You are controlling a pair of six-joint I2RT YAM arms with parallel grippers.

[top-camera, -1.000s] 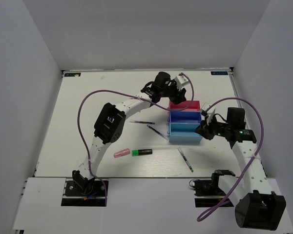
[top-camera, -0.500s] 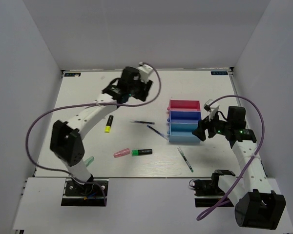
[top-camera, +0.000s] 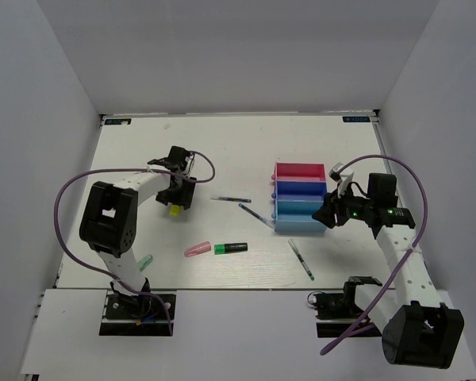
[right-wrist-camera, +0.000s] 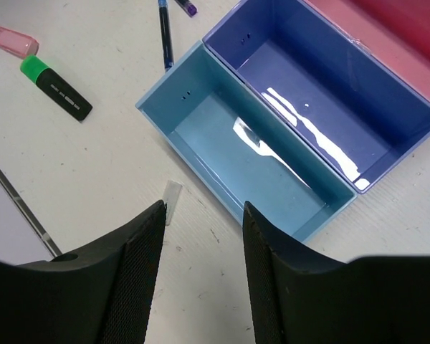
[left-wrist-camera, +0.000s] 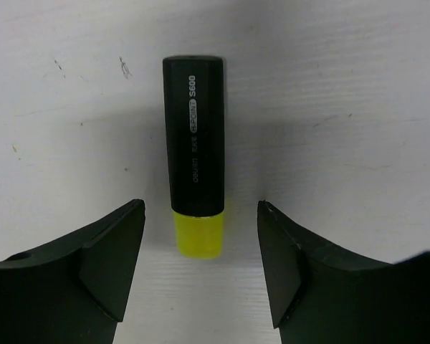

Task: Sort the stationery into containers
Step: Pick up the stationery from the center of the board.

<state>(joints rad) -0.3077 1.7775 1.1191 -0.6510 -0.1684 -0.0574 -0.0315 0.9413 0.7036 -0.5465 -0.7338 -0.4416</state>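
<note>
Highlighter point(left-wrist-camera: 193, 143) between parted left gripper point(left-wrist-camera: 201, 215) fingers; right gripper point(right-wrist-camera: 204, 208) parted beside light-blue tray point(right-wrist-camera: 229, 150)

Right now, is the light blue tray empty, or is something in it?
Empty. The right wrist view looks straight into the light blue tray: bare floor, only a glare streak, nothing lying inside.

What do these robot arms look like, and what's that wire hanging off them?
Both the left arm and right arm are white tubes joined by chunky black joints. A purple cable loops along each. A small green light glows near the right wrist. The left gripper and right gripper each have two black wedge-shaped fingers; the right's inner faces look finely textured.
</note>
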